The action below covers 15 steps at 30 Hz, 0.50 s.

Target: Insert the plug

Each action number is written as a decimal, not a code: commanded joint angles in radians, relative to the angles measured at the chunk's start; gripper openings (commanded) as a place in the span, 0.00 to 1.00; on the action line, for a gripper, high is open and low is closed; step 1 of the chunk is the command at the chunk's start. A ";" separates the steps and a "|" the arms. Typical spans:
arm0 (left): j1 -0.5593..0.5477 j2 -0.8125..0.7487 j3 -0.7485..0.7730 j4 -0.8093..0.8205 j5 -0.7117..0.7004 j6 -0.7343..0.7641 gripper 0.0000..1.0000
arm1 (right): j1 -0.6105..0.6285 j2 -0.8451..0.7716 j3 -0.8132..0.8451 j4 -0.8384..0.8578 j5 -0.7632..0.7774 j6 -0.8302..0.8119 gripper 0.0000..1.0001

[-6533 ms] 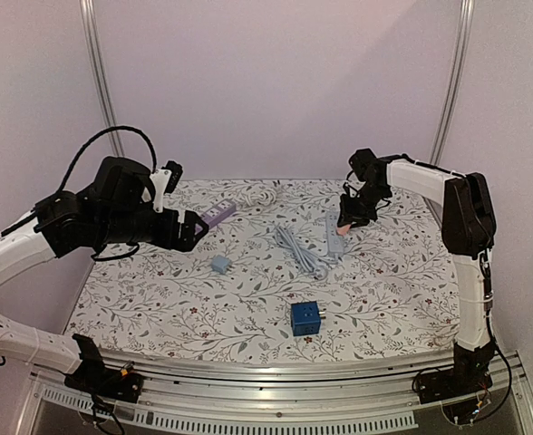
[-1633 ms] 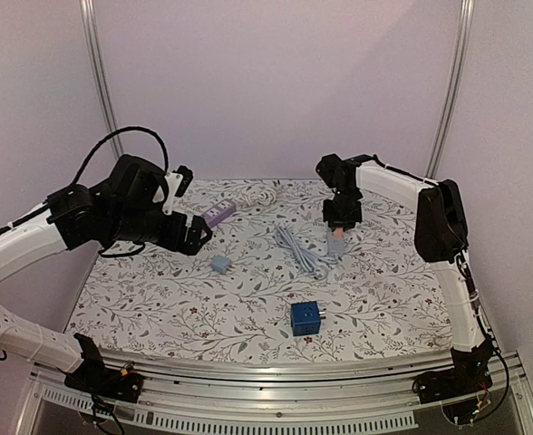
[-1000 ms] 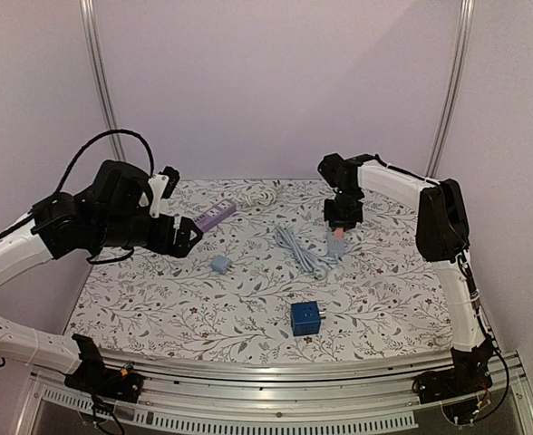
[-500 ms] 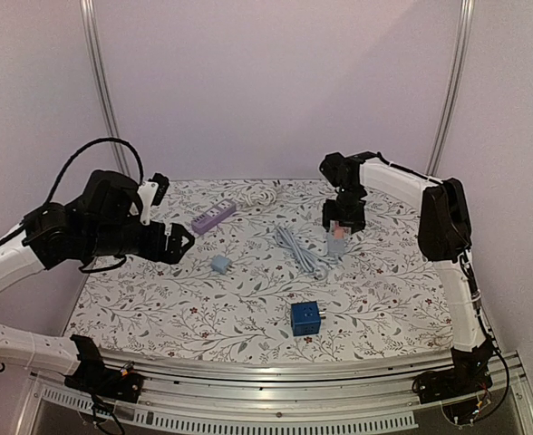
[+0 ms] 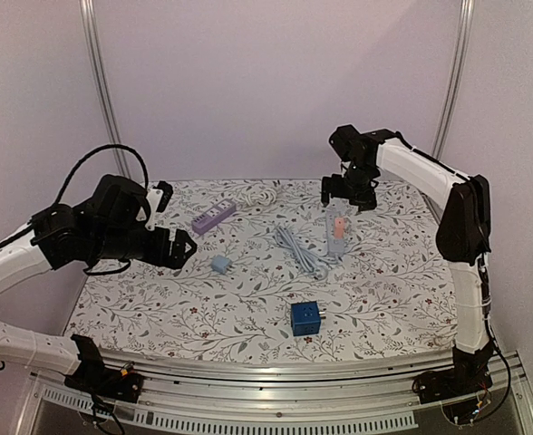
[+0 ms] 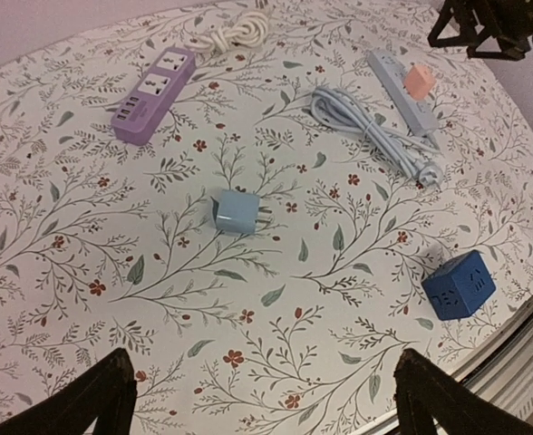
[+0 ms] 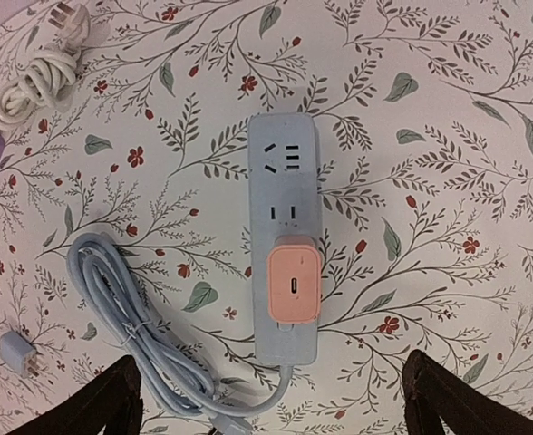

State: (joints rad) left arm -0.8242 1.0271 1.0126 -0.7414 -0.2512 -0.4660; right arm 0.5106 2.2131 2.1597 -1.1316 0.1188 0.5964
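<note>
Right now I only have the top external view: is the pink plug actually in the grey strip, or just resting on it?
Observer: On the right wrist camera the pink plug sits square over the last socket of the grey strip, at the end where the cord leaves. I cannot tell how deep the pins go.
Operator: Is the right tool clear of it?
Observer: Yes. The right tool is open, its fingers wide on either side of the strip and apart from the plug.
Operator: Any sockets free?
Observer: Two free sockets, both bare, lie beyond the plug.
</note>
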 commanded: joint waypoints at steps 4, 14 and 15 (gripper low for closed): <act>0.013 0.090 0.021 -0.008 0.080 -0.017 0.99 | 0.001 -0.115 -0.035 -0.030 0.004 -0.025 0.99; -0.093 0.242 0.001 0.152 0.215 0.005 0.98 | 0.011 -0.369 -0.446 0.094 -0.096 -0.007 0.99; -0.114 0.271 0.012 0.162 0.214 0.020 0.98 | 0.013 -0.383 -0.476 0.104 -0.105 0.005 0.99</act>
State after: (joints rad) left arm -0.8700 1.2144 1.0126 -0.6548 -0.0895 -0.4812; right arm 0.5156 1.9038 1.7851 -1.0866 0.0677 0.5743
